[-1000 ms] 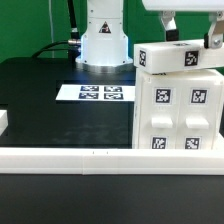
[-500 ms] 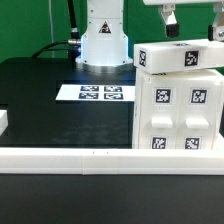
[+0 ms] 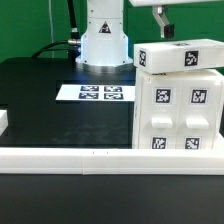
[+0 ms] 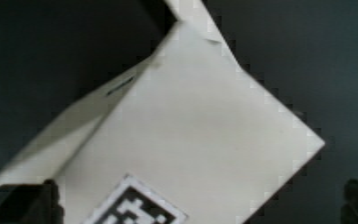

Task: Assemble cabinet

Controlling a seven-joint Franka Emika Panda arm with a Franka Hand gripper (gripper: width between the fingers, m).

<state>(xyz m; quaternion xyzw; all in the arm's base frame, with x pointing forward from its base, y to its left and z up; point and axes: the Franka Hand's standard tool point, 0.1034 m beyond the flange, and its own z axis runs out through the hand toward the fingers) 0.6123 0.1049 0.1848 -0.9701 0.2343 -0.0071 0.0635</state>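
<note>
The cabinet (image 3: 178, 112) is a white boxy body with square tagged panels, standing at the exterior view's right. A white tagged top piece (image 3: 180, 55) lies on it, slightly askew. My gripper (image 3: 186, 18) hangs open and empty above this piece, clear of it; one finger (image 3: 161, 22) shows, the other is out of the picture. In the wrist view the white piece (image 4: 194, 120) with a tag (image 4: 137, 208) lies below the open gripper (image 4: 194, 205), with dark fingertips (image 4: 19, 205) at either side and apart from it.
The marker board (image 3: 101, 93) lies on the black table behind the middle. A long low white rail (image 3: 90, 155) runs along the front. The arm's white base (image 3: 103, 40) stands at the back. A small white part (image 3: 3, 122) sits at the left edge.
My gripper has turned above the top piece, so less of it shows in the exterior view. The top piece and cabinet have not moved.
</note>
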